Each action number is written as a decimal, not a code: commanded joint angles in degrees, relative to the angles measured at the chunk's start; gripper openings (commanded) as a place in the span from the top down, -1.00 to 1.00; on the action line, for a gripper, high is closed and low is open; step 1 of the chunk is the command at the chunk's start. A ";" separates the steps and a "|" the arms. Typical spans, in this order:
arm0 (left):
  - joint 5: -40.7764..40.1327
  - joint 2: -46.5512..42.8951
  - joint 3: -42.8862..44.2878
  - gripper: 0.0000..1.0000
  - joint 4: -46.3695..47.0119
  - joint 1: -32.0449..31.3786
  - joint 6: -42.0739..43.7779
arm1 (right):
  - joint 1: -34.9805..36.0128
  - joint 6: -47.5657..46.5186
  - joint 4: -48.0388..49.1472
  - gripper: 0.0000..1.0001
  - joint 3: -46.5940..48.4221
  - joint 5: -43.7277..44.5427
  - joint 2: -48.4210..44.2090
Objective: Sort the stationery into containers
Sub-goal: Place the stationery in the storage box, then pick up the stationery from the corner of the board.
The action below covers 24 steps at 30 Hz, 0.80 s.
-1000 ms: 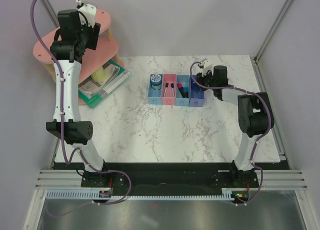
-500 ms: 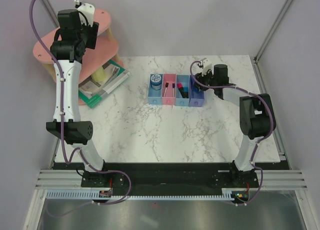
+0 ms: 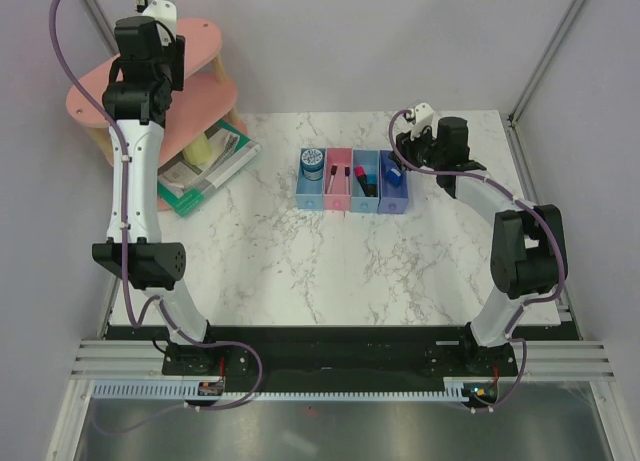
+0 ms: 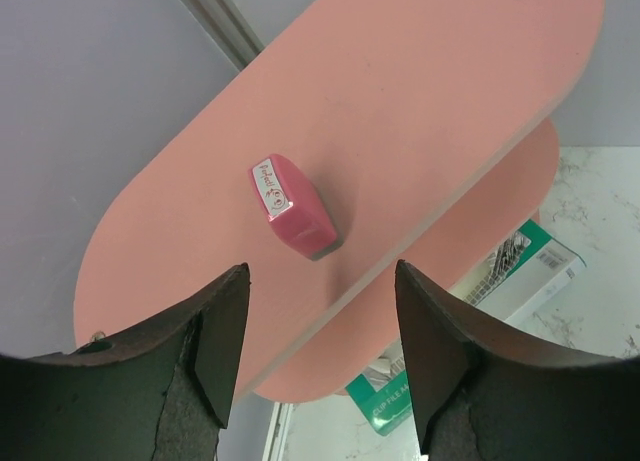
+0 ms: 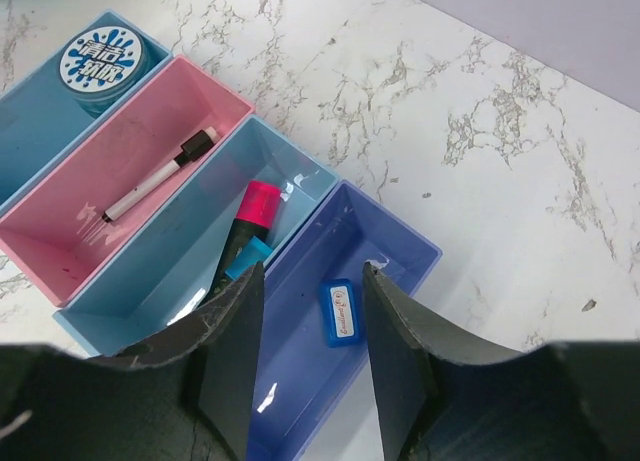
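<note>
Four joined bins stand at mid table. The round teal-blue pot is in the light blue bin. The thin black pen is in the pink bin. The pink-capped marker and the blue-capped marker are in the blue bin. A blue eraser lies in the violet-blue bin. My right gripper is open and empty above that bin, also seen from above. A pink eraser lies on the shelf top. My left gripper is open above it, high over the shelf.
The pink oval tiered shelf stands at the back left, with a green-edged book leaning at its foot. Frame posts rise at the back corners. A metal rail runs along the right table edge.
My right gripper has risen from the violet-blue bin, and the blue eraser now shows lying in it. My left gripper has shifted slightly left over the shelf.
</note>
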 commanded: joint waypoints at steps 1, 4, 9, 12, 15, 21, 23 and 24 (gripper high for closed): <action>-4.35 0.08 -0.80 -0.33 3.42 0.27 -6.01 | -0.16 1.40 -0.10 -0.03 1.70 -1.48 -3.51; -5.40 0.52 -1.67 -0.35 3.68 0.36 -9.27 | -0.08 1.58 -0.54 -0.03 1.35 -1.92 -5.01; -6.03 2.01 -0.97 -0.35 5.17 0.62 -11.21 | -0.16 2.98 -1.77 -0.03 1.26 -3.06 -6.68; -6.64 3.15 -0.97 -0.35 5.53 0.54 -12.00 | -0.08 3.60 -2.30 -0.03 1.35 -3.59 -7.21; -7.69 4.38 -0.71 -0.35 6.57 0.54 -12.36 | -0.08 3.86 -2.91 -0.03 1.26 -3.77 -7.74; -8.57 7.02 0.87 -0.35 8.16 2.19 -12.10 | -0.16 4.22 -3.70 -0.03 0.73 -4.64 -8.26; -8.84 7.63 1.31 -0.34 8.69 2.29 -11.83 | -0.16 4.13 -4.05 -0.03 0.47 -4.73 -8.35; -9.01 7.73 1.49 -0.34 8.95 2.38 -11.57 | -0.08 4.22 -4.14 -0.02 0.29 -4.91 -8.44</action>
